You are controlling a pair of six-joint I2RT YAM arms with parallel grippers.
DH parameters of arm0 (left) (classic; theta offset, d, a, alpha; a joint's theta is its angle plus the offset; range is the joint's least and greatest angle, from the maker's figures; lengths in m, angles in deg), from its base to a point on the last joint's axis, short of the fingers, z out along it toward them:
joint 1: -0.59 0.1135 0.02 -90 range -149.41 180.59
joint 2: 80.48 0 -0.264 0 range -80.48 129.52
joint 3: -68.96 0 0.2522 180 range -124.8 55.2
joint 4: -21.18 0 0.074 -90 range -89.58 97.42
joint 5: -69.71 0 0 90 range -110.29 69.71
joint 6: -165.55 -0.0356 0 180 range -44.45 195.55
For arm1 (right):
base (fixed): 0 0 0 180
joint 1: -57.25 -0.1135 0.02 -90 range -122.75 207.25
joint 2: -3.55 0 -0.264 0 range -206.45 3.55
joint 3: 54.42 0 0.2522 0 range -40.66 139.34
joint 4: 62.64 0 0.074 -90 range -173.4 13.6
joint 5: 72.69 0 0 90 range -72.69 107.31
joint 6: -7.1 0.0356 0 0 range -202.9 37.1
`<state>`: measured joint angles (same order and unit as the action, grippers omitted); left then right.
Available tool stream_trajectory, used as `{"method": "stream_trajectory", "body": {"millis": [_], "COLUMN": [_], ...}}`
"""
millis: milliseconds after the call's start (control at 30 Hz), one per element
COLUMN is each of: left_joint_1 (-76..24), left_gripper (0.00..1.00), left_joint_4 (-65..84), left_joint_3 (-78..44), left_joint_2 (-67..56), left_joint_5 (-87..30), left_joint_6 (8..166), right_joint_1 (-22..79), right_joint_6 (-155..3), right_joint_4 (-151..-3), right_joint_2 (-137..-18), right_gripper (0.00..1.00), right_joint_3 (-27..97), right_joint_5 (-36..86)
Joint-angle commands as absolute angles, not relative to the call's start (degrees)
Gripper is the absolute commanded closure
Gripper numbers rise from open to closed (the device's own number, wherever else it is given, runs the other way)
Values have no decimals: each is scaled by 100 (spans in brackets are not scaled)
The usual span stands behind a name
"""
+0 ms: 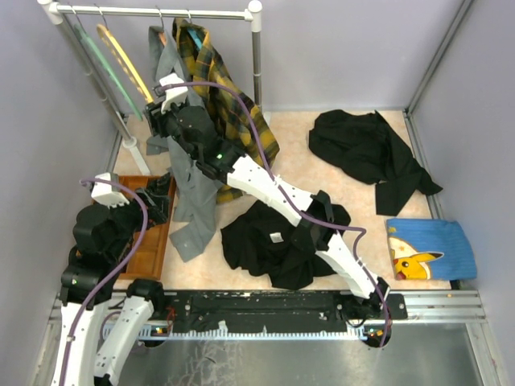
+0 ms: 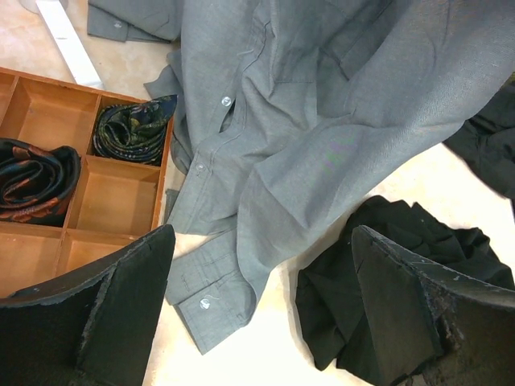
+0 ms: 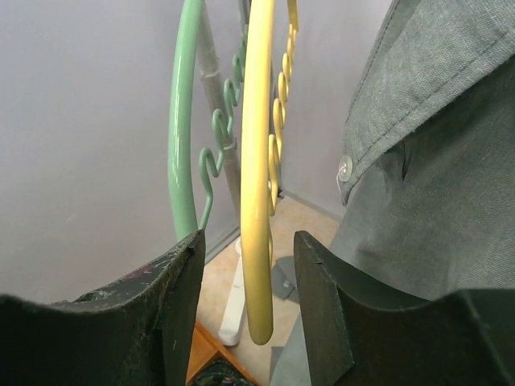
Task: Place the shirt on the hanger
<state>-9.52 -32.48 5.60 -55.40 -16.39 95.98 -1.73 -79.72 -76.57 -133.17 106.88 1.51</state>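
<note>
At the left edge of the surface my left claw (image 2: 261,233) hangs released, spread wide, over the wooden tray (image 2: 121,205) of rolled ties (image 2: 133,129) and a cuff of the grey shirt (image 2: 322,121). At the far left corner the hanger (image 3: 257,145) hangs on the rail (image 1: 161,12) just beside a pale green hanger (image 3: 183,121). My right claw (image 3: 248,237) is released and straddles the yellow bar, with a gap showing on each side. The shirt (image 1: 269,241) lies crumpled at the near edge, about midway, white label up, beneath the right arm. A second black garment (image 1: 366,153) lies toward the far right corner, well apart.
</note>
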Motion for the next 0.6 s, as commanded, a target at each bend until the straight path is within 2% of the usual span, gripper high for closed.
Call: {"method": "stream_trajectory", "body": {"millis": [0,567], "left_joint_1": [-925,-925], "left_gripper": [4,3], "left_joint_4": [-3047,-3060], "left_joint_3": [619,612], "left_joint_2": [-5582,-5571], "left_joint_5": [-1602,-1595], "left_joint_6": [9623,9636], "right_joint_1": [-139,-104], "right_joint_6": [-8234,-8506], "right_joint_4": [-6926,-6312], "right_joint_2": [-13386,-13613], "right_gripper": [51,58], "right_joint_3": [10981,10982], "right_joint_5": [-12,-46]}}
